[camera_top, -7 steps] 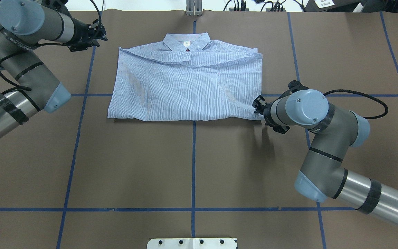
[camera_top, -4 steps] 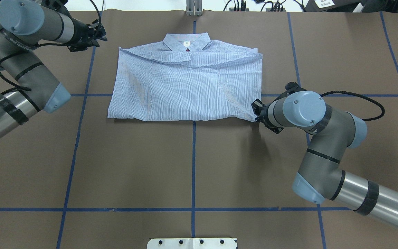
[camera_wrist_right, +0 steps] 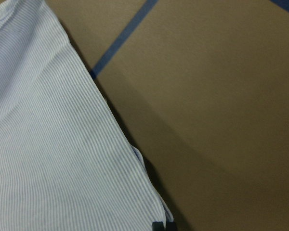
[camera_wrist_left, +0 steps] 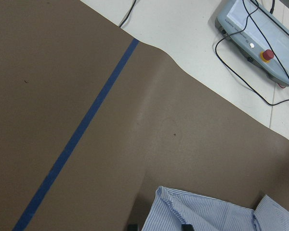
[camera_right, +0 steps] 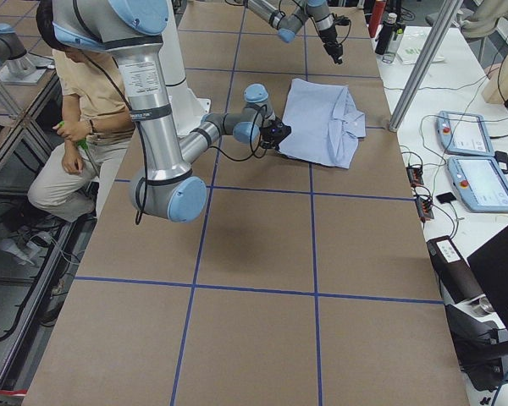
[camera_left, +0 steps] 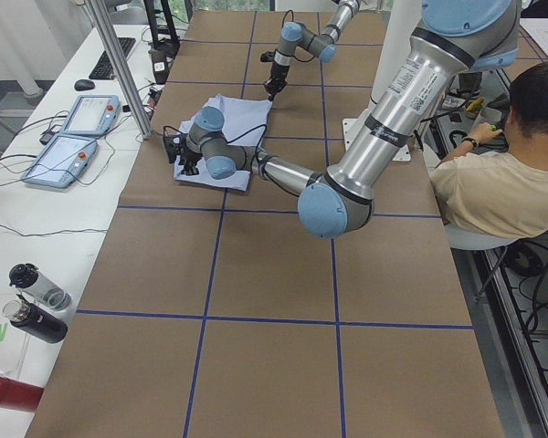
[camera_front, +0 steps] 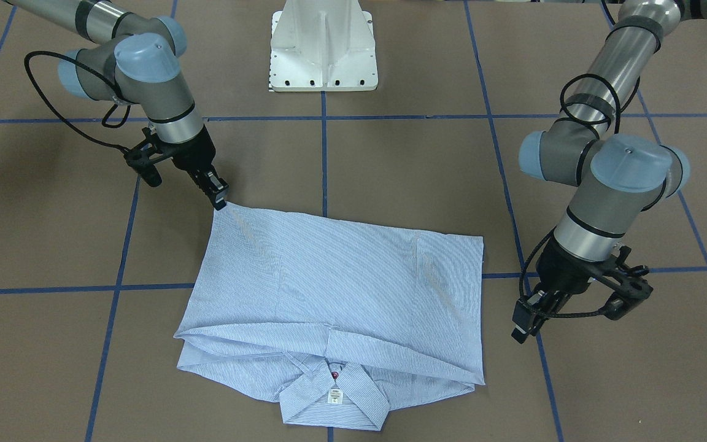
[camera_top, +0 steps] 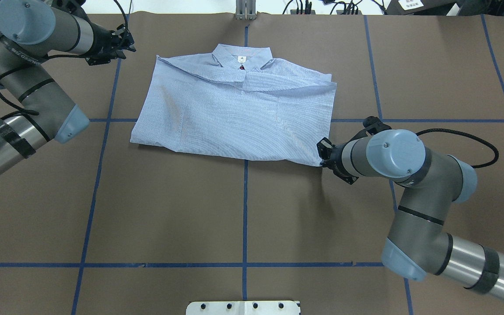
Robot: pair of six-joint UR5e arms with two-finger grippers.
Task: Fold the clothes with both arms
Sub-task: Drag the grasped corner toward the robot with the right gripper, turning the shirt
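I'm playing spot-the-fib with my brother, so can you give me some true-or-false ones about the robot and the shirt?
1. The shirt is light blue with thin stripes. True.
2. The right gripper pinches a corner of the shirt. True.
3. The left gripper holds the collar. False: it is open, beside the shirt, not touching it.
4. The collar lies nearest the white base. False: it lies on the side far from it.

A brown table (camera_top: 169, 210) gridded with blue tape (camera_top: 245, 210), beside a white bench (camera_left: 27, 228) bearing two pendants (camera_left: 87, 114).
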